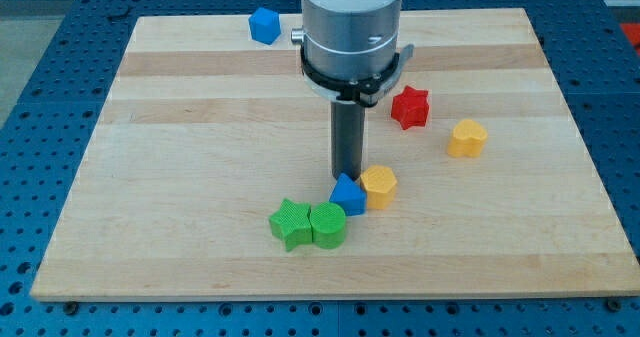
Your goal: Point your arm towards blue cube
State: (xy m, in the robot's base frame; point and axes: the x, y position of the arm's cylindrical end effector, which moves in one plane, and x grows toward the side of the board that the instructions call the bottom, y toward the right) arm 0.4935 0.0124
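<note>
The blue cube (264,25) sits near the view's top edge of the wooden board (180,147), left of the arm. My tip (346,176) rests on the board near the middle, far below and to the right of the blue cube. The tip stands just above a blue triangular block (348,195) and left of a yellow hexagonal block (379,185), close to both.
A green star block (290,223) and a green round block (327,225) lie touching below the tip. A red star block (409,107) and a yellow heart-shaped block (467,137) lie at the view's right. The arm's grey body (351,27) hides part of the board's top.
</note>
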